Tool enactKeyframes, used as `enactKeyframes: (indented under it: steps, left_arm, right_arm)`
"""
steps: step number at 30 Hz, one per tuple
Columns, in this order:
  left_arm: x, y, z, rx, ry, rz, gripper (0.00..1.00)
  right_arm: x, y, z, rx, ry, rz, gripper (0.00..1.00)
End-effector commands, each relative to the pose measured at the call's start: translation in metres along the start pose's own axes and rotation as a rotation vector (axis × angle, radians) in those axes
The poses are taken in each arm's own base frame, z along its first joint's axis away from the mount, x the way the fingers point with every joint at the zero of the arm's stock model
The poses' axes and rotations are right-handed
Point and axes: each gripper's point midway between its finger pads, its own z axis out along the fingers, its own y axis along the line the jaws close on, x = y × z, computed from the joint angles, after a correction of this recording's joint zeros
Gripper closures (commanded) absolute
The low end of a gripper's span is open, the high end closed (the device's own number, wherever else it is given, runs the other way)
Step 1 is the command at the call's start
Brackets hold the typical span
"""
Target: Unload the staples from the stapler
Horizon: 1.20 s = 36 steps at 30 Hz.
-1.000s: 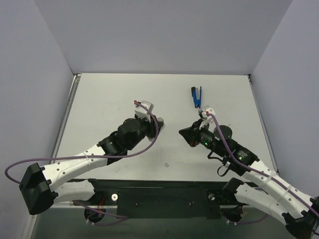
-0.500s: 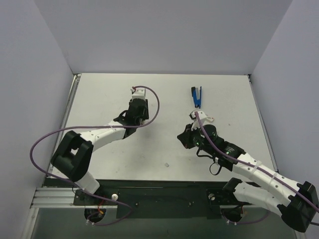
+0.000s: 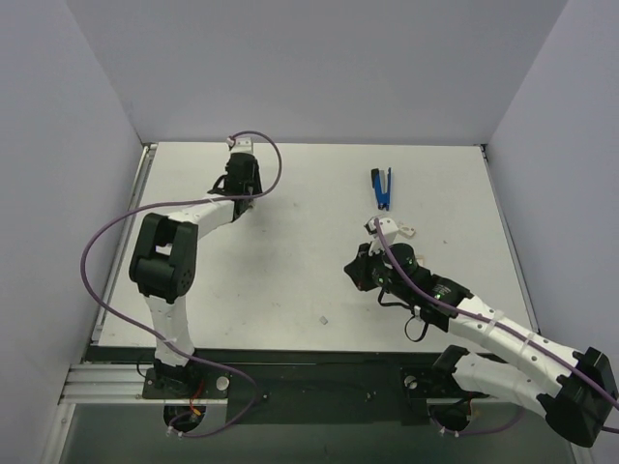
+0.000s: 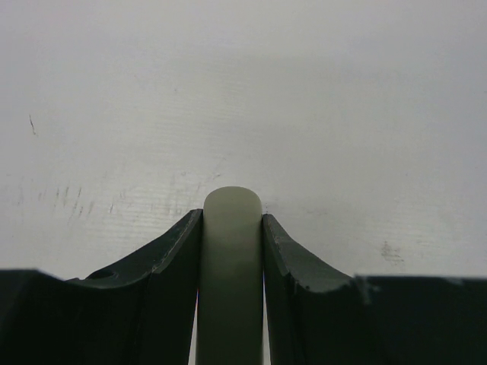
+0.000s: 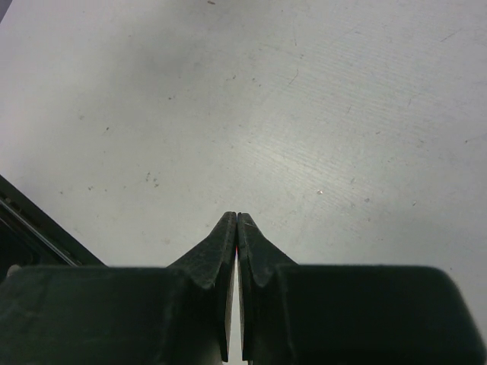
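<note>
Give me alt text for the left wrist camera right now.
The left end effector is closed on a pale round-tipped bar, its dark fingers pressed against both sides. Beyond it lies a lightly scuffed white table.

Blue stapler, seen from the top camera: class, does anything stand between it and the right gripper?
Nothing visible does. The blue stapler lies on the table with only bare surface between it and the right gripper, which is shut, empty and aimed leftward, not at it.
</note>
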Motion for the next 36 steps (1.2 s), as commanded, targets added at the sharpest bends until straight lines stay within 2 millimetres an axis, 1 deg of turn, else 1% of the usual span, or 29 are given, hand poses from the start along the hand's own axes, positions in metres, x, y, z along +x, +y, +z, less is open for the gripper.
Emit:
enactKeyframes:
  steps: [1,4,5,6,7,8,11,12,13,14,15,16,17,18,19,20,21,23,24,26,27,30,32,35,36]
  left_arm:
    - [-0.006,0.010,0.021,0.024,0.039,0.005,1.00]
    - [0.004,0.016,0.036,0.029,0.088,-0.008,1.00]
    - [0.013,0.019,0.037,0.031,0.132,-0.010,1.00]
    - [0.014,0.017,0.042,0.042,0.146,-0.022,1.00]
    - [0.015,0.017,0.043,0.050,0.164,-0.027,1.00]
    - [0.022,0.019,0.046,0.044,0.187,-0.032,1.00]
    - [0.021,0.019,0.049,0.048,0.202,-0.040,1.00]
    - [0.029,0.021,0.050,0.039,0.232,-0.042,1.00]
    - [0.028,0.020,0.051,0.044,0.238,-0.050,1.00]
    - [0.036,0.022,0.052,0.041,0.266,-0.055,0.98]
    - [0.036,0.022,0.053,0.043,0.271,-0.065,0.91]
    - [0.039,0.023,0.053,0.041,0.279,-0.070,0.86]
    - [0.043,0.023,0.052,0.041,0.289,-0.077,0.79]
    - [0.044,0.020,0.051,0.046,0.289,-0.080,0.76]
    - [0.045,0.021,0.050,0.046,0.289,-0.084,0.70]
    - [0.045,0.021,0.049,0.048,0.288,-0.085,0.68]
    - [0.045,0.022,0.046,0.046,0.287,-0.091,0.64]
    - [0.047,0.021,0.044,0.051,0.286,-0.089,0.61]
    - [0.048,0.019,0.042,0.054,0.290,-0.087,0.60]
    - [0.046,0.019,0.039,0.054,0.288,-0.088,0.59]
    - [0.044,0.019,0.036,0.055,0.284,-0.088,0.59]
    - [0.042,0.014,0.029,0.047,0.271,-0.058,0.55]
    - [0.042,0.012,0.025,0.032,0.270,-0.022,0.54]
    - [0.042,0.003,0.018,0.027,0.269,0.014,0.51]
    - [0.038,0.003,0.016,0.018,0.260,0.027,0.50]
  right_arm:
    - [-0.009,-0.003,0.000,0.035,-0.034,0.008,1.00]
    - [-0.009,-0.004,0.001,0.041,-0.031,0.004,1.00]
    - [-0.007,-0.005,0.002,0.042,-0.022,0.001,1.00]
    - [-0.009,-0.004,0.003,0.043,-0.024,0.005,1.00]
    - [-0.007,-0.004,0.004,0.043,-0.016,0.004,1.00]
    - [-0.007,-0.004,0.005,0.044,-0.013,0.003,1.00]
    - [-0.006,-0.004,0.007,0.047,-0.004,0.004,1.00]
    - [-0.006,-0.004,0.008,0.050,-0.001,0.003,1.00]
    - [-0.007,-0.004,0.008,0.051,-0.001,0.002,1.00]
    - [-0.006,-0.004,0.009,0.053,0.003,0.001,1.00]
    - [-0.008,-0.004,0.010,0.055,0.000,0.000,1.00]
    - [-0.008,-0.005,0.011,0.062,0.001,-0.001,1.00]
    - [-0.009,-0.005,0.011,0.064,0.001,-0.001,1.00]
    - [-0.008,-0.006,0.013,0.070,0.007,-0.001,1.00]
    - [-0.010,-0.006,0.013,0.074,0.004,0.002,0.99]
    - [-0.010,-0.007,0.013,0.078,0.007,0.001,0.98]
    - [-0.010,-0.006,0.012,0.081,0.007,0.002,0.95]
    - [-0.012,-0.008,0.012,0.087,-0.001,0.004,0.91]
    - [-0.013,-0.008,0.012,0.091,-0.002,0.006,0.89]
    - [-0.015,-0.009,0.012,0.093,-0.007,0.013,0.84]
    - [-0.016,-0.009,0.012,0.093,-0.008,0.015,0.80]
    - [-0.017,-0.009,0.013,0.096,-0.003,0.024,0.73]
    - [-0.018,-0.007,0.012,0.092,-0.003,0.028,0.64]
    - [-0.021,-0.007,0.011,0.096,-0.008,0.031,0.56]
    - [-0.023,-0.008,0.011,0.100,-0.013,0.033,0.53]
